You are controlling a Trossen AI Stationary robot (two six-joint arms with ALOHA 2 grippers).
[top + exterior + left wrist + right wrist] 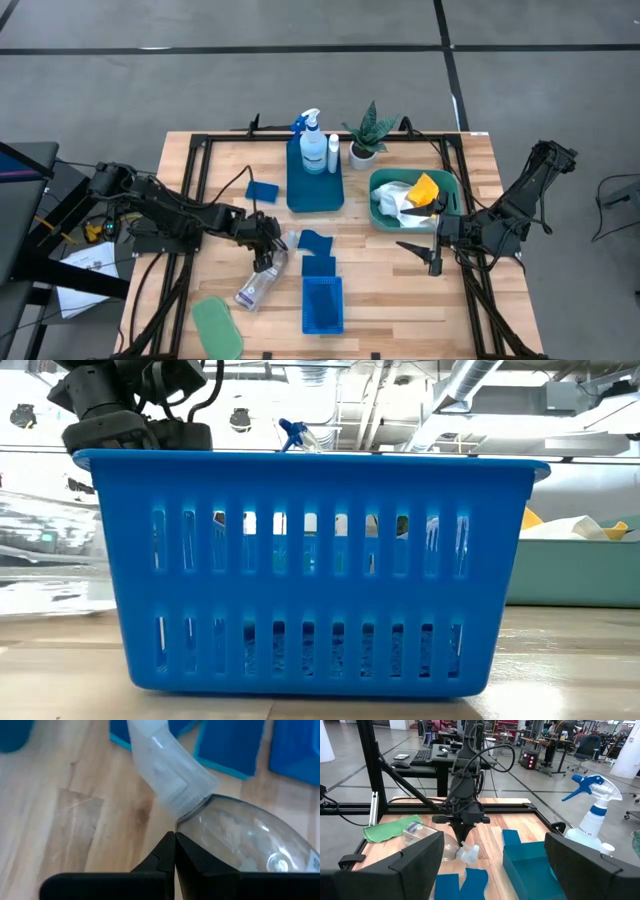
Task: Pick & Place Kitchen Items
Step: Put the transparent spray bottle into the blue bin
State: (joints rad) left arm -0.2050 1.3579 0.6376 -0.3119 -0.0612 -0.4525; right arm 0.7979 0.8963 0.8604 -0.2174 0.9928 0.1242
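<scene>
Grey floor is surrounding the wooden table (400, 300) on three sides in the high view, and bare planks are lying open along the table's lower right of that frame.

Lying on its side at lower centre-left, the clear plastic bottle (258, 284) is pointing its cap up toward the left gripper (264, 247). That gripper's fingers (170, 857) are pressed together with nothing between them, their tips sitting right at the bottle's neck beside the white cap (167, 772); whether they are touching it is hard to tell. Just below left of the bottle, a green cloth (217, 326) is lying at the table's lower edge. To the right of the bottle, small blue sponges (314, 242) are sitting above the slotted blue basket (322, 304), which is filling the low view. Another blue sponge (261, 190) is lying apart at centre-left.

Toward the upper centre, the spray bottle (311, 140) and the white bottle (333, 152) are standing upright in a blue tray (314, 192), with a potted plant (368, 134) just to the right. At right of centre, a teal tub (380, 214) is holding white and yellow cloths (412, 193).

Below that tub, the right gripper (423, 252) is hovering over bare table with its fingers spread wide, holding nothing.
</scene>
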